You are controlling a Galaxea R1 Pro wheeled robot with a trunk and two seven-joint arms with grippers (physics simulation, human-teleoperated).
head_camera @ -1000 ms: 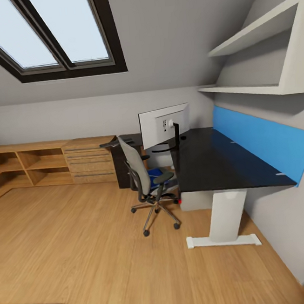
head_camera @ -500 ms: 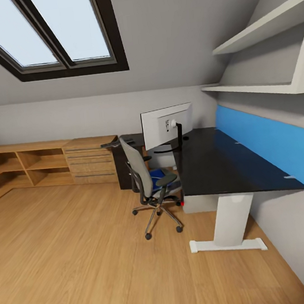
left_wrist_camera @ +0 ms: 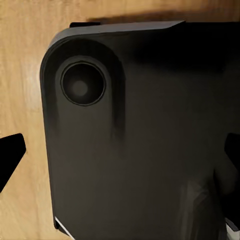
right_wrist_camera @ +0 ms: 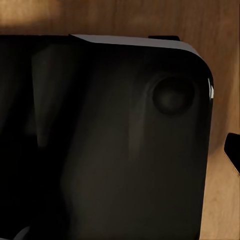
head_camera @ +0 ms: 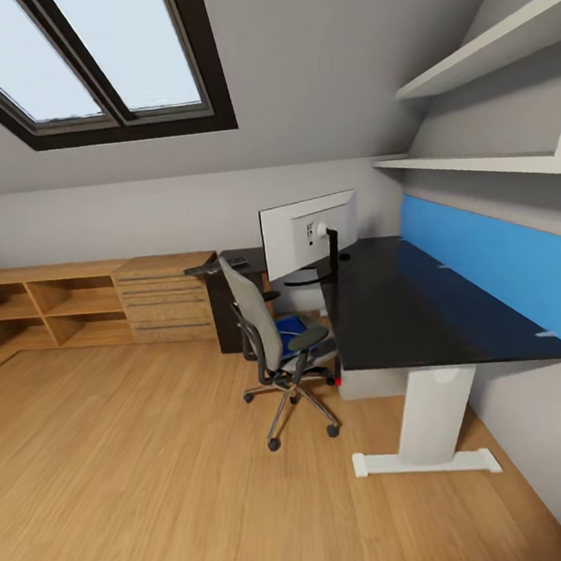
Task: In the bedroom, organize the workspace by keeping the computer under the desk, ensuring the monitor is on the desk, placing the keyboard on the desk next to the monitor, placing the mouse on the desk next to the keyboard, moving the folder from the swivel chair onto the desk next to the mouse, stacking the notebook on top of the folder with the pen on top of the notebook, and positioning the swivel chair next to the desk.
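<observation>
- Wrist views first, nearest to me: both look down on the robot's own dark base housing over wooden floor. In the left wrist view, dark fingertip shapes sit at the two side edges of the frame, well apart, with nothing between them, so I judge the left gripper (left_wrist_camera: 120,150) wide open and empty. In the right wrist view only one dark tip shows at the right edge; I cannot tell how far the right claw is open.
- I judge both arms tucked down against the base, in a travelling pose, not reaching.
- Head view, lower half: bare wooden floor (head_camera: 145,467) between me and the workspace.
- Centre of frame: the swivel chair (head_camera: 274,346) stands just beside the desk (head_camera: 413,310), seat turned toward it. The blue folder (head_camera: 289,324) lies on the seat; this step is not yet done.
- Centre right: the monitor (head_camera: 307,222) stands on the desk, white back toward me; that item is satisfied.
- Behind the chair, a flat dark item lies on the dark cabinet beside the wooden drawers; too small to identify.
- Keyboard, mouse, notebook, pen and computer I cannot make out. I judge most of the task outstanding.
</observation>
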